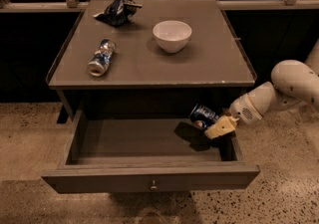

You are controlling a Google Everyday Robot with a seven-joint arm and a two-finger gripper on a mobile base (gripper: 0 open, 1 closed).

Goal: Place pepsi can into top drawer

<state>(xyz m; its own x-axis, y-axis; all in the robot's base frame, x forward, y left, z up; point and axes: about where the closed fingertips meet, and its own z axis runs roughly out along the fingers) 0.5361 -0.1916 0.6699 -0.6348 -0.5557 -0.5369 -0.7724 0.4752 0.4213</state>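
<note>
The top drawer (149, 178) stands pulled open under the table, its flat front panel with a small round knob facing me. The pepsi can (203, 115), dark navy with a silver top, is held tilted over the drawer's right rear part. My gripper (212, 126) reaches in from the right on a white arm and is shut on the can, with one tan finger (221, 127) showing below it. The can casts a shadow on the drawer floor beneath.
On the table top (219, 63) lie a paler silver-and-blue can (101, 57) on its side at the left, a dark blue snack bag (117, 10) at the back left, and a white bowl (172, 35) near the middle. A railing runs behind the table.
</note>
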